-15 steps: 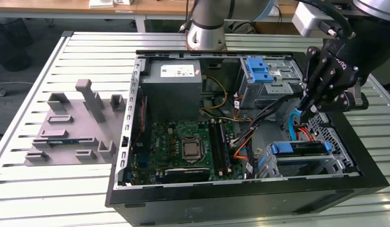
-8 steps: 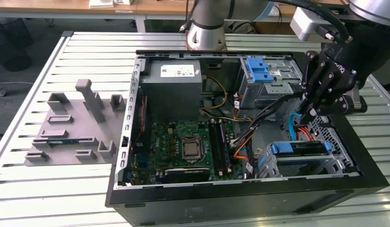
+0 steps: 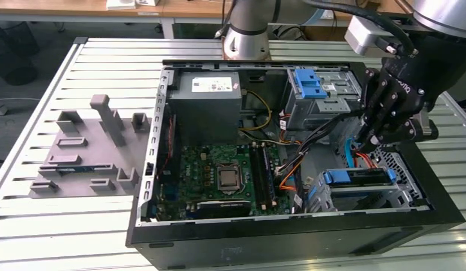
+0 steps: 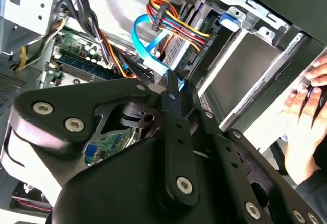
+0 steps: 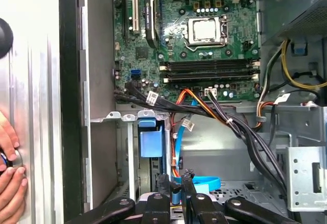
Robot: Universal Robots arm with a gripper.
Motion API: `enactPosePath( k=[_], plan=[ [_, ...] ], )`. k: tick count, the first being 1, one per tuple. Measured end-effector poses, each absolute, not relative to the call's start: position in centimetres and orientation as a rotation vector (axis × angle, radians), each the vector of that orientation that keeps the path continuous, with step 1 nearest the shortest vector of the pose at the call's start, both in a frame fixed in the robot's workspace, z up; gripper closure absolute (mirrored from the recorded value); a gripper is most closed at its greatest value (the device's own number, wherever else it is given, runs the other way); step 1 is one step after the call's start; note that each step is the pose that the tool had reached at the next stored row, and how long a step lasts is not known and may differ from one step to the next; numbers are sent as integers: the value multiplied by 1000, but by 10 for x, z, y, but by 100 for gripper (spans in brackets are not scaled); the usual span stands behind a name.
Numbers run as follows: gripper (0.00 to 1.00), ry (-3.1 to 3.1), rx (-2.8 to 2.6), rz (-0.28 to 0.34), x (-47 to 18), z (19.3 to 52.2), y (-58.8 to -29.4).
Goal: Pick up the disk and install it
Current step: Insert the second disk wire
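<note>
One open computer case (image 3: 293,237) is lying on its side on the slatted metal surface (image 3: 90,62), and one arm is reaching down into it at the exterior view's right. Its pincer (image 3: 368,144) is hanging just above the near right drive cage, and in both wrist views the two fingers (image 5: 163,185) are sitting almost pressed together, apparently pinching the end of one blue data cable (image 4: 145,48) between them. The disk (image 3: 361,179) is already sitting inside that near right cage, apart from the fingers, with its blue rail handle (image 5: 152,141) facing out of the slot. One bundle of orange, red and yellow power wires (image 4: 176,20) is hanging close beside the blue cable. Farther back on the exterior view's right, one metal drive bay is carrying one blue latch (image 3: 308,84). One grey power supply (image 3: 210,99) is occupying the far left corner of the case, and one green motherboard (image 3: 217,175) with a single processor socket (image 5: 205,30) is lying nearer. On the exterior view's left, well apart from the case, one grey slotted fixture (image 3: 82,152) is resting on the surface. A person's hand (image 4: 306,101) is resting outside the case wall, with fingers (image 5: 10,183) lying on the surface.
</note>
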State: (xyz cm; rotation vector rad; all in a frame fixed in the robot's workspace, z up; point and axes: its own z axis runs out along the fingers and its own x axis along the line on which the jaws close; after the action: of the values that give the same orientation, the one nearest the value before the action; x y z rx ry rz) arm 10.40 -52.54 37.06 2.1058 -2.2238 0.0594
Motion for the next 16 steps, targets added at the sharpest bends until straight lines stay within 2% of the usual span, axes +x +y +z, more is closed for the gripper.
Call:
enactPosePath(
  k=[4,5,6,11,16],
  plan=[
    [76,-2218,2100,72,105,367,-525],
    [78,-2218,2100,73,105,366,-525],
    [84,-2218,2100,73,106,365,-525],
    [84,-2231,2113,44,107,361,-526],
    [84,-2237,2125,47,106,358,-531]
  ],
)
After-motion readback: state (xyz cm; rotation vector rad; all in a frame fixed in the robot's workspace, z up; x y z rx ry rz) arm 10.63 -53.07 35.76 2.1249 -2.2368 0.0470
